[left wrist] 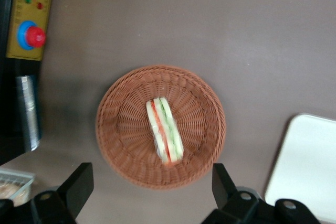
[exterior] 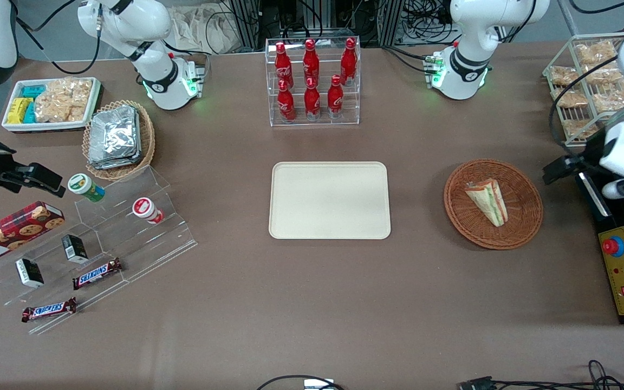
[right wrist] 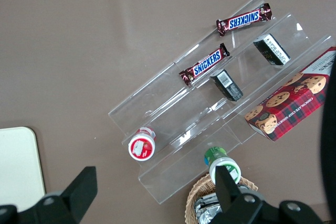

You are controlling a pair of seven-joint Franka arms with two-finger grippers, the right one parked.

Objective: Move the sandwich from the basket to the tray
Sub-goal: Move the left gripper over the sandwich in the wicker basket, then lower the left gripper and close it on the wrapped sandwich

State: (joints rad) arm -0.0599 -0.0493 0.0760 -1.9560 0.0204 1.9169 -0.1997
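Tray: The flat cream-beige rectangular plastic tray (exterior: 329, 199) lies bare at mid-table, nearer the front camera than the clear rack of red bottles (exterior: 312, 81).

Basket: The round reddish-brown wicker basket (exterior: 526, 225) sits toward my working end of the table, well apart from the tray.

Sandwich: The clear-wrapped triangular wedge sandwich (exterior: 487, 201), white bread striped green and orange-red, lies in the basket, near its middle.

Handling: I judge it light, soft and easily crushed, its film likely slippery. I would close gently across the two flat bread faces near the thick end, not on the thin point.

Gripper: My black two-finger gripper (left wrist: 151, 190) hangs above the basket's edge with fingers (left wrist: 79, 184) spread wide, grasping nothing.

Stage: The pick is not yet begun.
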